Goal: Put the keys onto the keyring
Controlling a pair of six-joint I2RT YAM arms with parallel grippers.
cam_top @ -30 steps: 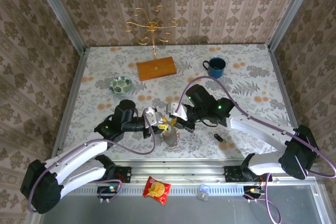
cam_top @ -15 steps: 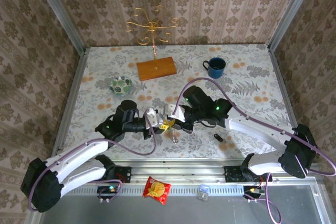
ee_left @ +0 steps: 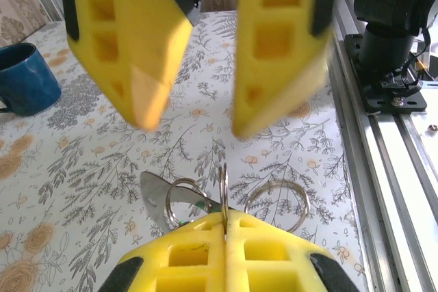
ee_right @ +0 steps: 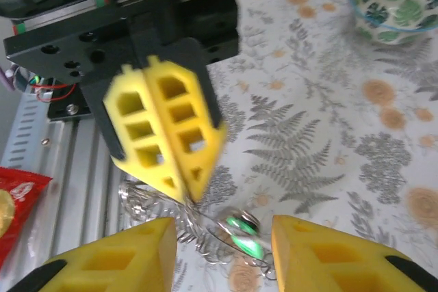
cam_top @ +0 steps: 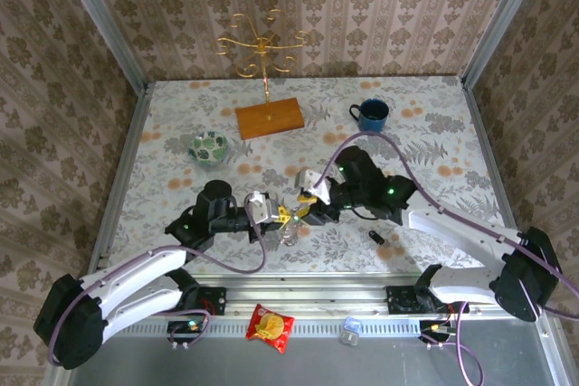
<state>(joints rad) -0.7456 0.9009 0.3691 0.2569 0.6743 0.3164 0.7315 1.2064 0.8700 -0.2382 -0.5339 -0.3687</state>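
Left tool (ee_left: 226, 218) was clamped on the keyring (ee_left: 224, 177), held edge-on above the desk (ee_left: 82, 169) | right tool (ee_left: 198, 117) stood with jaws apart just opposite, gripping nothing | green key (ee_right: 241, 233) showed blurred beside the wire loops | black key (cam_top: 377, 238) lay on the desk, apart.

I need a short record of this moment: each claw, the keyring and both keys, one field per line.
left claw: shut on keyring
right claw: open, facing left claw
green key: by the keyring, blurred; threaded or not unclear
black key: lying on table, apart from both claws
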